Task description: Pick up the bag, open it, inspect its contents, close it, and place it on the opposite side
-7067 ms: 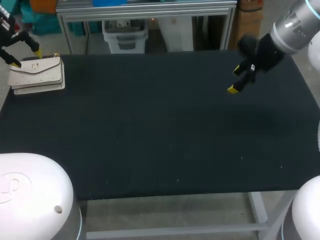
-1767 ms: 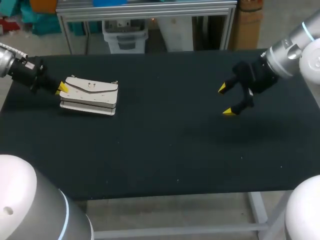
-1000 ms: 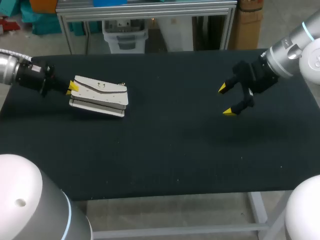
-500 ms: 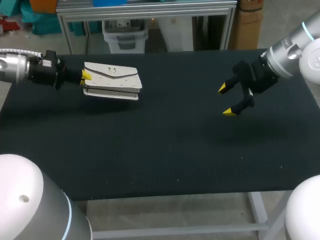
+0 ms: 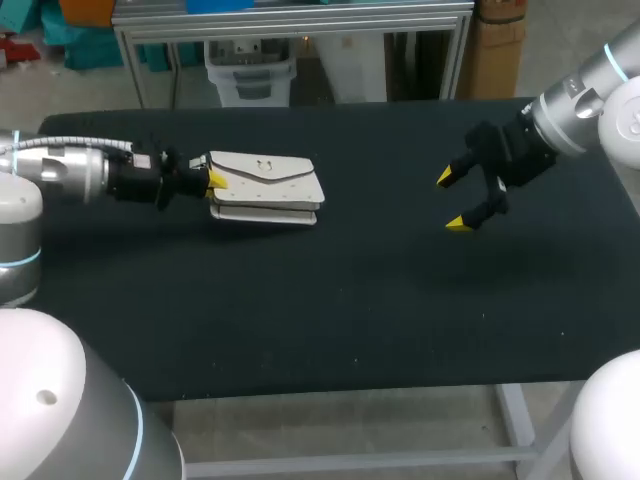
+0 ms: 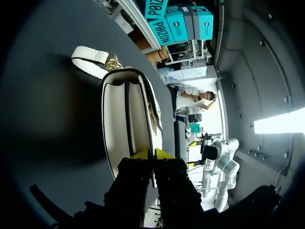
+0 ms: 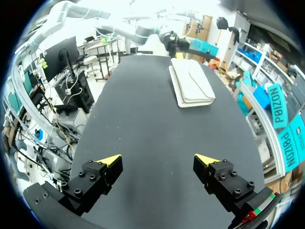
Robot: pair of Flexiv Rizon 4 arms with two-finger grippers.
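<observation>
early going: the left jaws are clenched on the left end of the white bag [image 5: 265, 185], which is still closed and lies left of the middle of the surface [image 5: 330, 300], towards its far edge. the right jaws hang released and empty over the right side — opening, inspecting, closing and setting it down across all seem left to do. the left wrist view clearly shows the strap [image 6: 90, 56] at the bag's left end — the head view shows only a bit of it.

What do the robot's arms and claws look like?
The left arm and right arm are rounded silver-and-white tubes with thin blue rings; a ribbed grey hose runs along the left. The left gripper and right gripper are black, blocky, two yellow-tipped fingers each.
</observation>
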